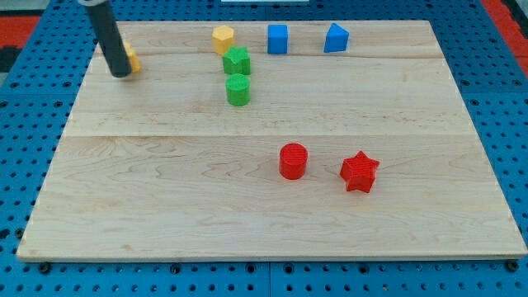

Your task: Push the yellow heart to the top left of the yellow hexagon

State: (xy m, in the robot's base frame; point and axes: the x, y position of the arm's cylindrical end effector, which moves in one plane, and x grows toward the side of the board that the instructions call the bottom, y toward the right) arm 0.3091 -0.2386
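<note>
The yellow heart [132,59] lies near the board's top left and is mostly hidden behind my rod; only its right edge shows. My tip [120,73] rests on the board right against the heart's left side. The yellow hexagon [223,39] sits at the view's top, well to the right of the heart and a little higher.
A green star-like block [237,61] touches the hexagon's lower right, with a green cylinder [238,90] below it. A blue cube [277,38] and a blue angular block [336,38] stand at the top. A red cylinder [293,161] and a red star [360,172] lie lower right.
</note>
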